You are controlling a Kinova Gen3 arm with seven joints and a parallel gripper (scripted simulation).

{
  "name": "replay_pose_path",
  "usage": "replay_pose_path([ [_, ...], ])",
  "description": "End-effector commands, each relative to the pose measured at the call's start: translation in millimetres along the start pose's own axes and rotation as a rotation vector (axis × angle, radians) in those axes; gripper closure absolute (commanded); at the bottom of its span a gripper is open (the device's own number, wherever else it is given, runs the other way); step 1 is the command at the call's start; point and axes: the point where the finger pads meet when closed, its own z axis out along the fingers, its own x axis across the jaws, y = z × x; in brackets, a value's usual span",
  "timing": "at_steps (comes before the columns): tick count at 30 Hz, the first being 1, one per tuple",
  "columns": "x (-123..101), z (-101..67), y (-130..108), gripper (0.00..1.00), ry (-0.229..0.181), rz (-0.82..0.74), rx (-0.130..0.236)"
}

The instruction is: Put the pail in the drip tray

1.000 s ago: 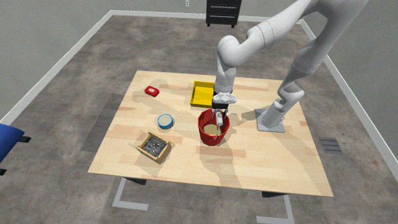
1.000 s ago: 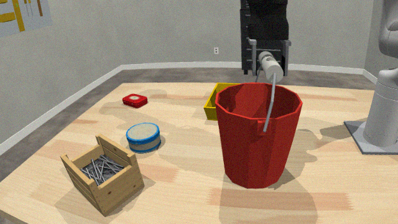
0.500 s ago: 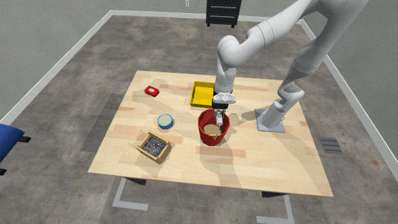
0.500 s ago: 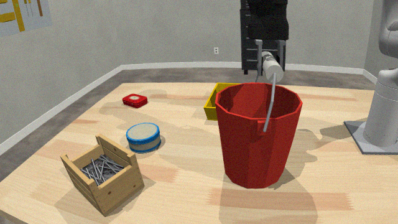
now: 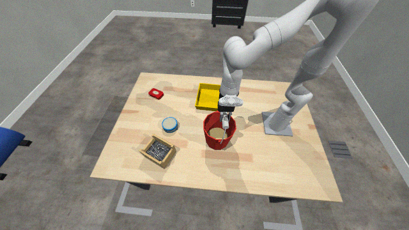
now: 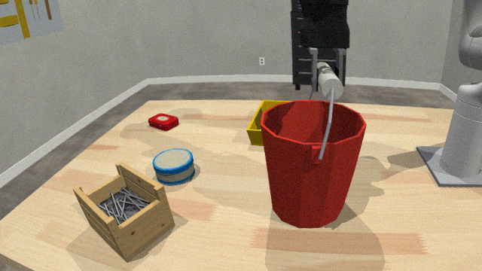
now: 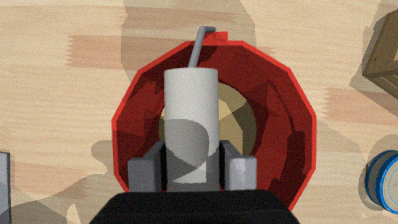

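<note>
A red pail (image 5: 220, 134) (image 6: 312, 177) (image 7: 280, 120) stands upright on the wooden table (image 5: 275, 172), its wire bail raised. The bail carries a white cylindrical grip (image 6: 330, 80) (image 7: 191, 115) above the pail's mouth. My gripper (image 5: 225, 119) (image 6: 327, 69) (image 7: 192, 157) hangs straight over the pail and is shut on that grip, one finger on each side. The yellow drip tray (image 5: 206, 96) (image 6: 256, 129) lies on the table just behind the pail, partly hidden by the arm and the pail.
A wooden crate of nails (image 5: 158, 151) (image 6: 124, 211) stands front left. A blue-rimmed round tin (image 5: 169, 124) (image 6: 173, 165) (image 7: 382, 175) lies left of the pail. A small red tin (image 5: 156, 93) (image 6: 163, 121) lies far left. The arm's base (image 5: 277, 126) stands to the right.
</note>
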Motion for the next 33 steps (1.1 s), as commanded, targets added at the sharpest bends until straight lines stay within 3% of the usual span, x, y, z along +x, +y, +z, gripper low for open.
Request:
replay_pose_path([
  [1,0.3,-0.5,-0.1,1.0,0.001,0.0,0.0],
  [33,0.3,-8.3,-0.1,1.0,0.001,0.0,0.0],
])
